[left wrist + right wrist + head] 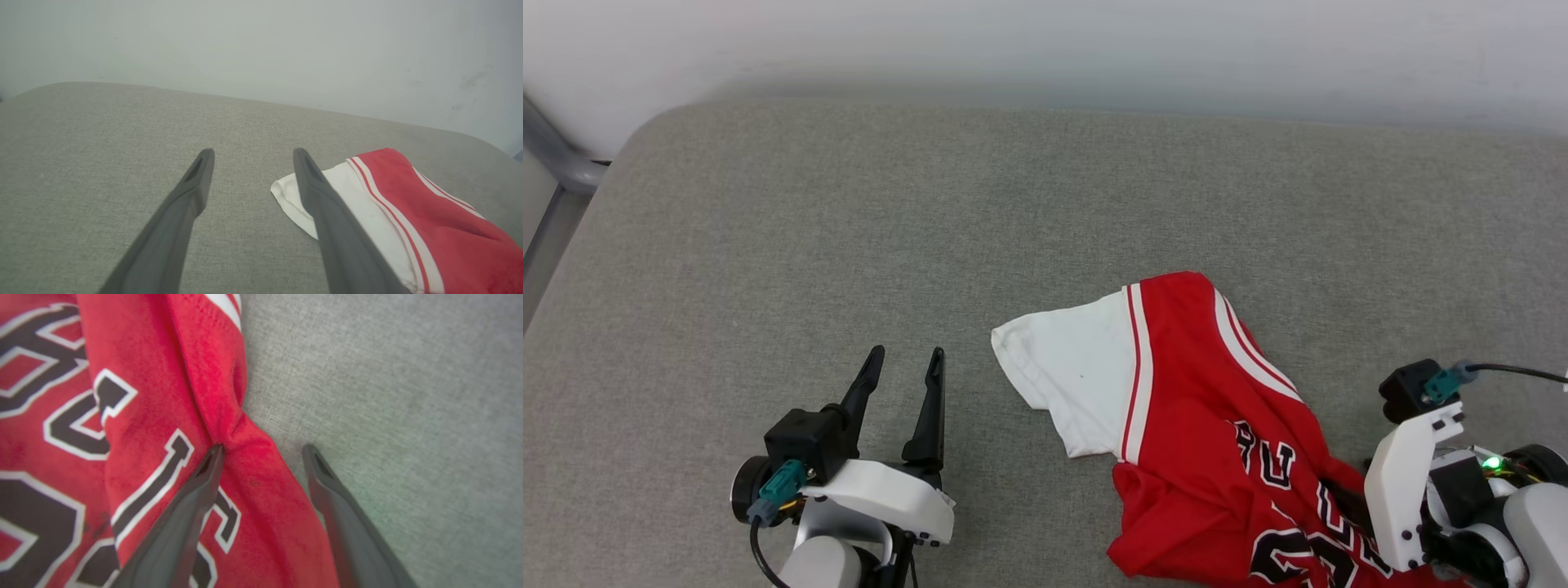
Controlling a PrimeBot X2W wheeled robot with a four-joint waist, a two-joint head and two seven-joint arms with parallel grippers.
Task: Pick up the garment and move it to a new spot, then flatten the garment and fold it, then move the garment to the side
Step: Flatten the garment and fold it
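Fingers (184, 204) of left gripper (907, 353): spread wide, holding nothing, poised over bare cushion (849, 229) just beside the white sleeve (1070, 376), not touching it. Fingers (188, 506) of right gripper (263, 449): also spread wide, nothing clamped. They straddle a raised red fold (249, 457) at the garment's edge, one tip at the crease beside the lettering (94, 416), the other over grey cushion. Garment (1192, 408): crumpled heap at the near right of the cushion, sleeve reaching toward the left gripper, lower part running out of the head view's bottom edge. Step judged: pick-up not yet made, garment in its first spot. Hazards: if the right fingers close here they may catch only the narrow ridge, so cloth could slip free on the lift or hang twisted in a rope, making flattening harder. The outer tip, being low over the cushion, could drag or snag the upholstery. A lift by the right alone, with the left off the sleeve, would likely leave the garment bunched and lettering-side folded in. Lying so near the front edge, slack cloth could slide off.
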